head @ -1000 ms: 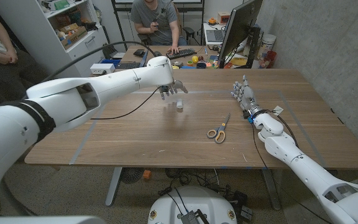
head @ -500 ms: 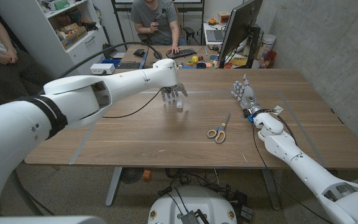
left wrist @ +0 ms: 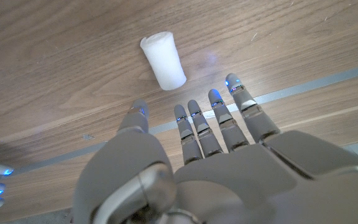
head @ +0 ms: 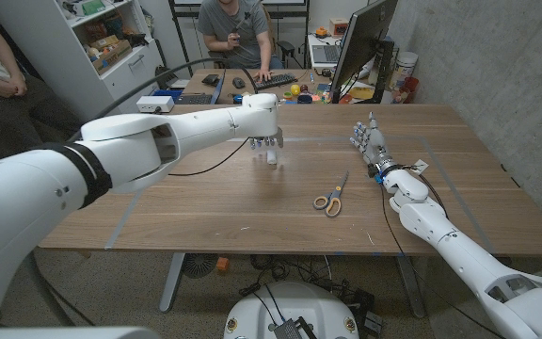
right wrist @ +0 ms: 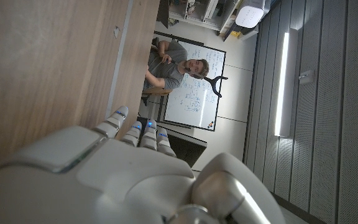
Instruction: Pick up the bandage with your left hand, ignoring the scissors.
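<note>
The bandage [head: 272,158] is a small white roll standing on the table's middle; in the left wrist view the bandage [left wrist: 163,60] lies just past my fingertips, untouched. My left hand [head: 265,139] hovers right above it, fingers [left wrist: 219,115] spread and pointing down, holding nothing. The scissors [head: 330,196], with orange-and-grey handles, lie to the right of the roll. My right hand [head: 370,143] stands on its edge at the table's right side with straight fingers, holding nothing.
A monitor [head: 358,42], a keyboard [head: 276,81] and small coloured items sit along the far edge. A person sits behind the table, another at the picture's left. A black cable [head: 191,168] trails across the wood. Tape lines mark the tabletop.
My left hand has moved a little to the right and lower, coming over the bandage. The right arm and the scissors have not moved.
</note>
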